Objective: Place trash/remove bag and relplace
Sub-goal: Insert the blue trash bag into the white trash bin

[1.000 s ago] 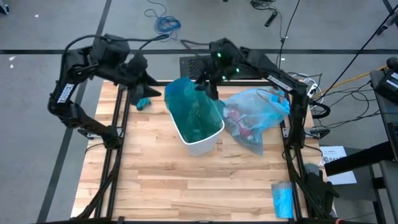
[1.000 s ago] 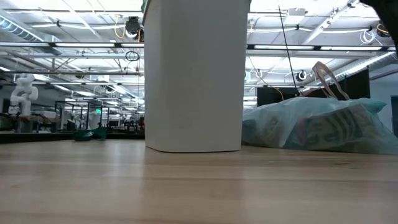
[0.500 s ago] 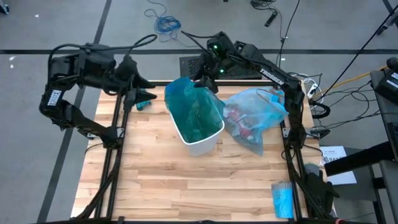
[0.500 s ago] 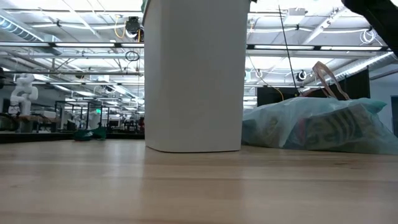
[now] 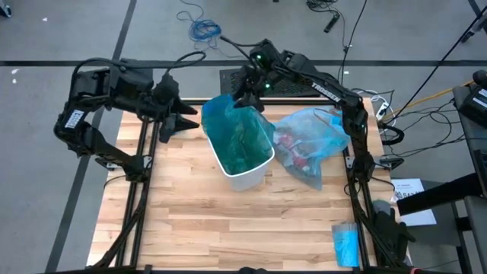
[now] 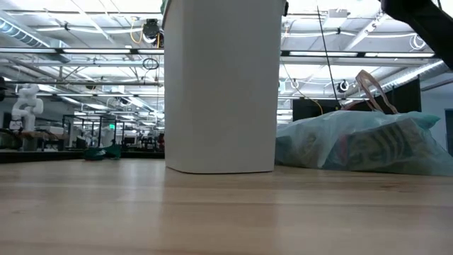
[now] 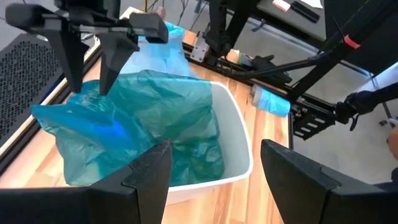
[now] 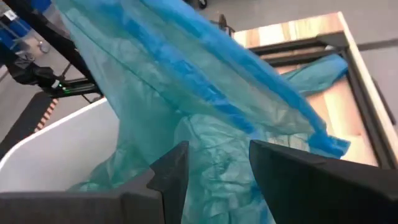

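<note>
Wooden table (image 5: 190, 221): bag (image 5: 316, 141) lies beside right gripper (image 5: 245, 101), apart; both grippers' fingers spread, empty; left gripper (image 5: 185, 119)

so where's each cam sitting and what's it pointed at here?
High: overhead, straight down; both arms, white bin, full pale blue bag.
Low: tabletop height, level across; bin wall, same bag, part of right arm.
Left wrist: past open left gripper at the teal liner, right gripper beyond.
Right wrist: right gripper's fingers over that liner.
Shared: bin and liner.
</note>
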Action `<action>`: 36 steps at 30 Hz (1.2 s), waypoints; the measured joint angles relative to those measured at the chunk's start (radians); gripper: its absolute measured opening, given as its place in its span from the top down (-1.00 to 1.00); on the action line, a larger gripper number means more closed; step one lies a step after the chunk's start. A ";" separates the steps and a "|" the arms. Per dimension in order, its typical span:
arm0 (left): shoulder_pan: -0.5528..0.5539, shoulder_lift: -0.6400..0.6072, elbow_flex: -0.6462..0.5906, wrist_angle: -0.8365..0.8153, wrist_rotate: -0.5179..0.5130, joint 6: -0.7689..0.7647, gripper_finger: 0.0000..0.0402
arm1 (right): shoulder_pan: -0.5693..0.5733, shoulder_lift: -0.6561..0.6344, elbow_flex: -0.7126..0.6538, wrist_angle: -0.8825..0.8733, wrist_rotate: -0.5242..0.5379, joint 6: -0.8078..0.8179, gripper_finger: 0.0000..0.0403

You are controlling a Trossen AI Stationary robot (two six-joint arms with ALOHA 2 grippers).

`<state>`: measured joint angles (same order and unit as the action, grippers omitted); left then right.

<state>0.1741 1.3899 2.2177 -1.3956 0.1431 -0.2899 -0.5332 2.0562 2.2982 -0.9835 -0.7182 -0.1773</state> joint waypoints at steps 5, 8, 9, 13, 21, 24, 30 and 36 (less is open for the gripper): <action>0.000 0.000 0.000 0.000 -0.004 -0.019 -0.19 | 0.007 0.002 -0.002 -0.013 0.015 0.008 0.23; 0.000 0.000 0.000 0.000 -0.003 -0.019 -0.19 | 0.011 0.002 -0.001 -0.018 0.038 0.013 0.35; 0.000 0.000 0.000 0.000 -0.003 -0.019 -0.19 | 0.011 0.002 -0.001 -0.022 0.040 0.020 0.41; 0.000 0.000 0.000 0.000 -0.012 -0.016 -0.19 | 0.017 0.001 -0.001 -0.041 0.041 0.029 0.74; 0.000 0.000 0.000 0.000 -0.021 0.001 -0.19 | 0.082 -0.007 -0.001 -0.102 0.041 0.013 0.99; 0.000 0.000 0.000 -0.001 -0.022 0.008 -0.19 | 0.115 -0.017 -0.001 -0.126 0.043 0.009 1.00; 0.000 0.000 0.000 -0.002 -0.029 0.016 -0.19 | 0.177 -0.078 -0.001 -0.126 0.086 -0.020 1.00; 0.000 0.000 0.000 -0.004 -0.029 0.018 -0.19 | 0.119 -0.102 0.000 -0.054 0.146 -0.074 0.78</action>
<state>0.1741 1.3895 2.2177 -1.3991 0.1143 -0.2722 -0.4139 1.9541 2.2986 -1.0380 -0.5720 -0.2513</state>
